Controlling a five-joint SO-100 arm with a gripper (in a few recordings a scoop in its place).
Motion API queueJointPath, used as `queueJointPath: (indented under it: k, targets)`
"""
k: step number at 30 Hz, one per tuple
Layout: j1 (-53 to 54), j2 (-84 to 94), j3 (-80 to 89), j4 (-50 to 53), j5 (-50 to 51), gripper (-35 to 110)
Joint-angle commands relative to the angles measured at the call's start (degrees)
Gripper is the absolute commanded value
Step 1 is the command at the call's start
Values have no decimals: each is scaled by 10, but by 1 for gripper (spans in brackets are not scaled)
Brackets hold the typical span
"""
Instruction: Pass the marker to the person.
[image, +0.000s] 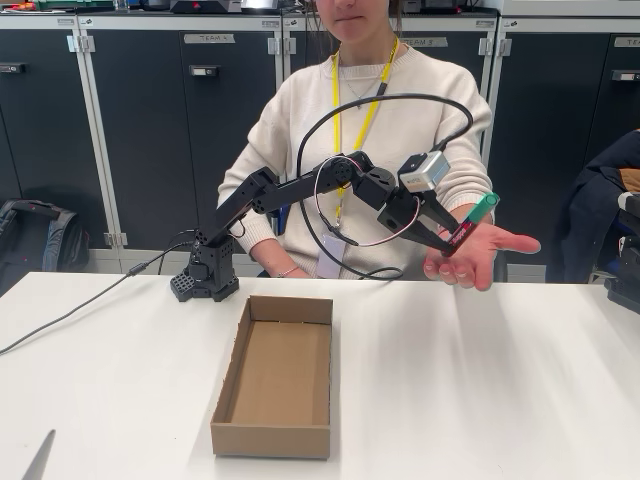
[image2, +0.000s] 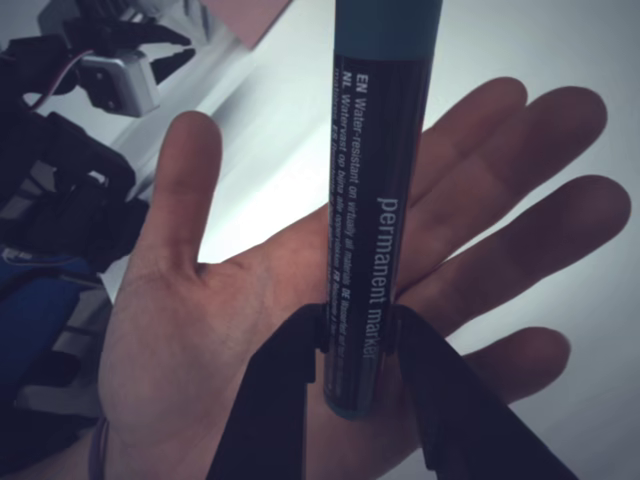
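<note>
Gripper (image: 452, 236) clamped on lower barrel of marker (image: 471, 222), green cap tilted up. Marker held just above open palm of person's hand (image: 482, 252); contact with palm unclear. Wrist view: fingers (image2: 440, 400) pinch marker (image2: 372, 210) over hand (image2: 300, 300). Open cardboard box (image: 275, 375) on white table (image: 480, 380), well apart. Nothing between marker and palm.

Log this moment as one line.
tool shut on marker | above person's open palm | not released | box empty
</note>
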Motion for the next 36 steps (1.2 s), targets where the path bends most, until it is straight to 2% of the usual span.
queueJointPath:
  k: [1, 10, 12, 22, 29, 36]
  targets:
    - [-9, 25, 11, 24, 36, -5]
    - [-47, 42, -22, 75, 128, -5]
    - [-52, 38, -47, 94, 129, -5]
    - [-30, 55, -2, 54, 135, 1]
    - [-24, 67, 18, 40, 130, 15]
    - [-19, 73, 18, 33, 117, 17]
